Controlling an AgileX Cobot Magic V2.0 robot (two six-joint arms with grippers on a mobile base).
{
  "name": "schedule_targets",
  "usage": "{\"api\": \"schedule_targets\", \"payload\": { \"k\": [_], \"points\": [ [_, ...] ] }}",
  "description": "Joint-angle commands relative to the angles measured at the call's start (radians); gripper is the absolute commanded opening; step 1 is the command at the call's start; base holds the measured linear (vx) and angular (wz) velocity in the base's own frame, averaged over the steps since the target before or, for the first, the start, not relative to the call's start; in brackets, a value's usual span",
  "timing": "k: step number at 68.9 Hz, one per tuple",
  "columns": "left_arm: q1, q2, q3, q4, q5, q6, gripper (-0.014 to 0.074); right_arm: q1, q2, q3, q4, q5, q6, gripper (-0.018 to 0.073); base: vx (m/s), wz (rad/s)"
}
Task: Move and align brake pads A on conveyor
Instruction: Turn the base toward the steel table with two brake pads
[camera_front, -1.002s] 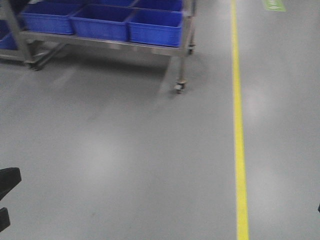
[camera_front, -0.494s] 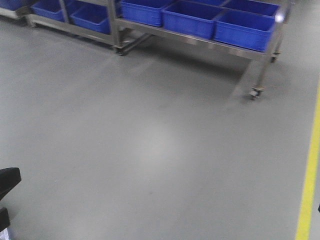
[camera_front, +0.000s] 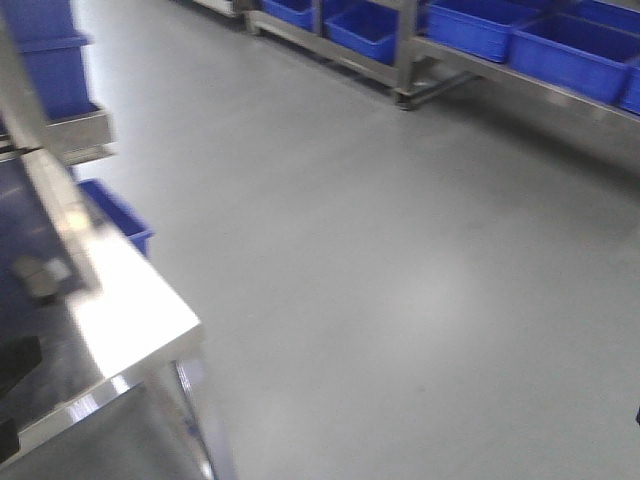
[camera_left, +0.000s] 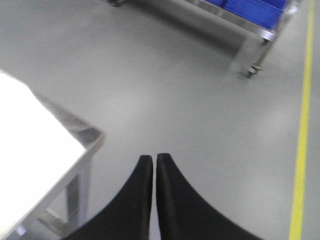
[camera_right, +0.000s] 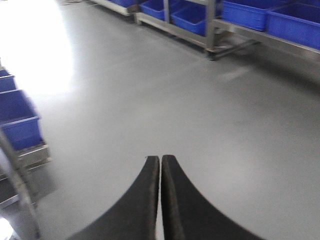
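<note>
- brake pads a and conveyor: neither falls inside any of the three views, so their look and place cannot be told.
- steel counter (camera_front: 130, 320): shiny, with a bright corner at the lower left of the front view. a small grey item (camera_front: 40, 275) lies on its top, too smeared to identify.
- left pincer (camera_left: 154, 161): black fingers pressed together, nothing between them, held over the grey floor (camera_front: 400, 280) just off the counter's corner.
- right pincer (camera_right: 160, 161): fingers likewise closed and empty, above bare floor.
- racks (camera_front: 405, 60) of blue bins (camera_front: 560, 45): across the floor, well apart from the counter.
- change: half a second ago the front view showed no counter, and the yellow line (camera_left: 301, 145) ran along its right edge. the counter has since entered at left, the line has left that view, and the racks have shifted right.
</note>
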Motion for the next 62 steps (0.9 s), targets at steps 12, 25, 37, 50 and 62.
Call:
{"api": "schedule_targets", "payload": {
  "k": [12, 25, 37, 50, 62],
  "points": [
    [-0.006, 0.000, -0.026, 0.008, -0.066, -0.007, -0.0006, -0.005, 0.005, -0.025, -0.012, -0.075, -0.011, -0.0008, -0.02, 0.71],
    [-0.006, 0.000, -0.026, 0.008, -0.066, -0.007, -0.0006, -0.005, 0.005, -0.025, -0.012, -0.075, -0.011, -0.0008, 0.01, 0.58],
    [-0.006, 0.000, -0.026, 0.008, -0.066, -0.007, -0.0006, -0.005, 0.005, -0.025, -0.012, -0.075, -0.011, -0.0008, 0.06, 0.46],
    [-0.006, 0.000, -0.026, 0.008, -0.066, -0.007, -0.0006, -0.005, 0.005, -0.025, -0.012, -0.075, -0.011, -0.0008, 0.12, 0.43],
    [-0.006, 0.000, -0.026, 0.008, -0.066, -0.007, -0.0006, -0.005, 0.005, -0.025, -0.012, -0.075, -0.011, -0.0008, 0.13, 0.49]
  ]
}}
